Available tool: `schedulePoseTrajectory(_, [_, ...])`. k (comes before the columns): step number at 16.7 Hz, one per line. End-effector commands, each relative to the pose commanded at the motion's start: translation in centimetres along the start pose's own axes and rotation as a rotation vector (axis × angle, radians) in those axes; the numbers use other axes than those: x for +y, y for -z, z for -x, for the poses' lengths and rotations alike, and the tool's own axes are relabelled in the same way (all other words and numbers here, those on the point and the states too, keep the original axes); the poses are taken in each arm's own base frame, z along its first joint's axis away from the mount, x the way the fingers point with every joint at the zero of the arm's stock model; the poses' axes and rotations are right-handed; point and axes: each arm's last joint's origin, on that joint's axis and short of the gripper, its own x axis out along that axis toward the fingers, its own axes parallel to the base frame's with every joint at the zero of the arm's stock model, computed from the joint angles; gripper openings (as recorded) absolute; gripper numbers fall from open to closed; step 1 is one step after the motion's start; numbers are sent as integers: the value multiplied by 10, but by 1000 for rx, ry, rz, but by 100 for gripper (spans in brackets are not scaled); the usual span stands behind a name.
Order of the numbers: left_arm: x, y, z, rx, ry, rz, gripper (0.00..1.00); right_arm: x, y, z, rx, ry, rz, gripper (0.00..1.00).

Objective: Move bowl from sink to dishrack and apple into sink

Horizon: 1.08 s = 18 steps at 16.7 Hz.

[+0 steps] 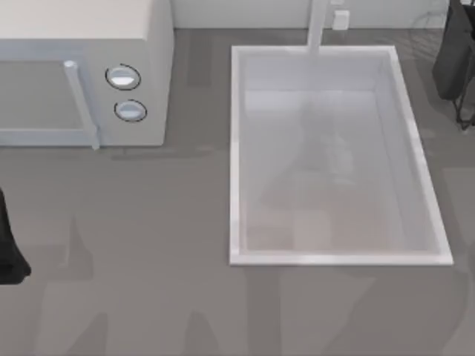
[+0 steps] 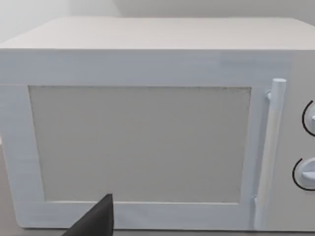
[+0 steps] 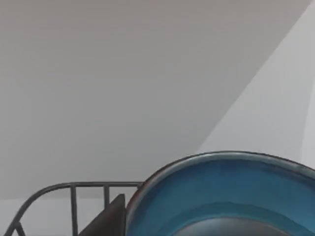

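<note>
The microwave point(image 1: 82, 70) runs off the top view's left and upper edges, so its door shows in part. The left arm point(image 1: 9, 248) is a dark sliver at the left edge, and the dishrack is cut by the right edge. In the right wrist view the bowl point(image 3: 231, 196) is cropped below and at the side, and the dishrack point(image 3: 74, 196) shows just a few wires. One dark finger point(image 3: 110, 221) hides part of the bowl's rim; whether it grips, I cannot tell.

Bowl point(image 3: 221, 196): glossy blue glaze, smooth, looks ceramic. Dishrack point(image 3: 74, 196): thin dark wire, metal-looking, matt. Sink point(image 1: 237, 148): smooth white, faint sheen on the floor. Microwave point(image 2: 147, 64): matt white casing, smooth plastic-looking handle. Desk point(image 1: 148, 245): flat matt grey.
</note>
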Motion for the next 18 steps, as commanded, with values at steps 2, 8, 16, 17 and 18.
schedulePoseTrajectory(2, [0, 0, 0, 0, 0, 0, 100, 0, 0, 0, 0, 0, 0, 100])
schedulePoseTrajectory(8, [0, 0, 0, 0, 0, 0, 100, -1, -4, 12, 17, 38, -4, 100])
schedulePoseTrajectory(16, [0, 0, 0, 0, 0, 0, 100, 43, -48, 104, 7, 68, 3, 100])
schedulePoseTrajectory(17, [0, 0, 0, 0, 0, 0, 100, 50, -52, 118, -5, 65, 6, 100])
schedulePoseTrajectory(18, [0, 0, 0, 0, 0, 0, 100, 55, -52, 130, -5, 59, 6, 100])
